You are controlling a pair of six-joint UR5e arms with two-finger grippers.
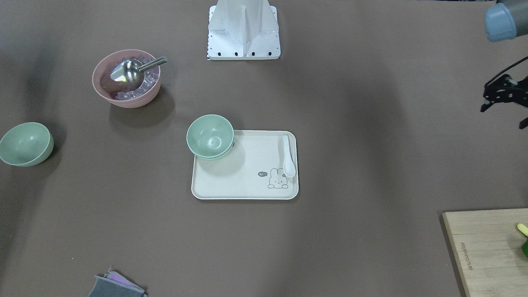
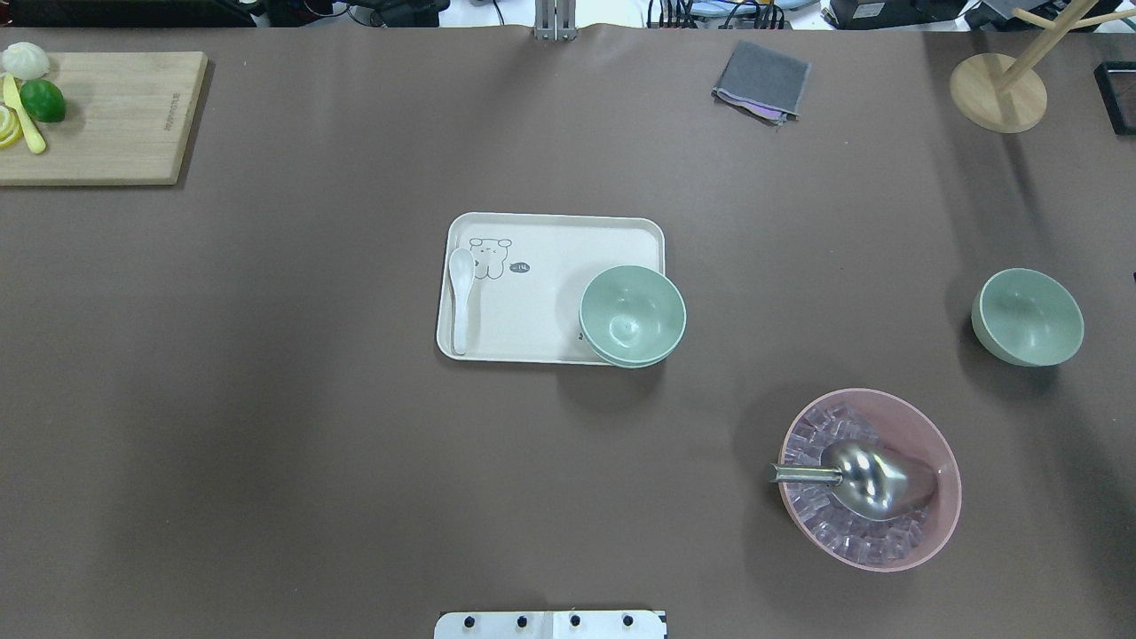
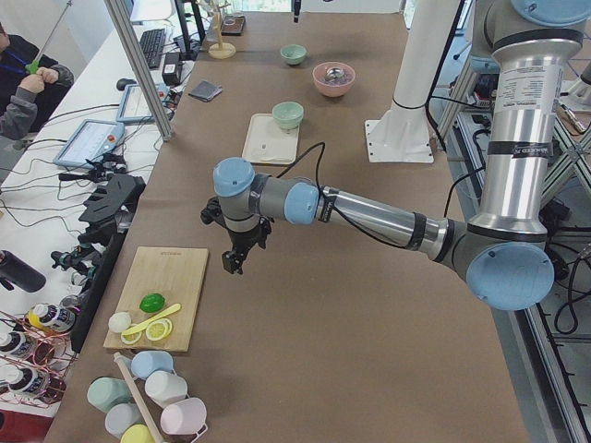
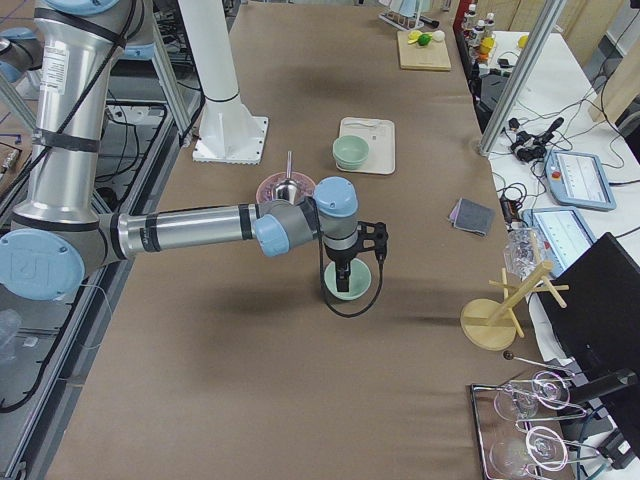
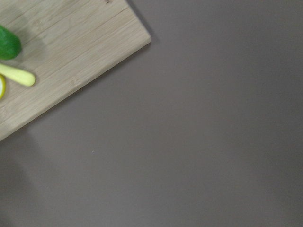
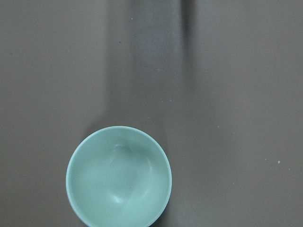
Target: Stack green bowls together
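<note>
Partly done: two green bowls point(image 2: 632, 317) nested on the corner of the tray point(image 2: 550, 240). Left to do: bringing over the third bowl point(image 2: 1027, 317), alone and well apart toward the robot's right. Directly above it, the right gripper point(image 4: 343, 285); near the cutting board point(image 2: 115, 115), the left gripper point(image 3: 233, 266). Both are open. Plain brown table point(image 2: 266, 399). Nearby, a pink bowl point(image 2: 945, 515) of ice with a scoop point(image 2: 874, 479). At the far edge, a cloth point(image 2: 761, 80) and a wooden stand point(image 2: 998, 93).
</note>
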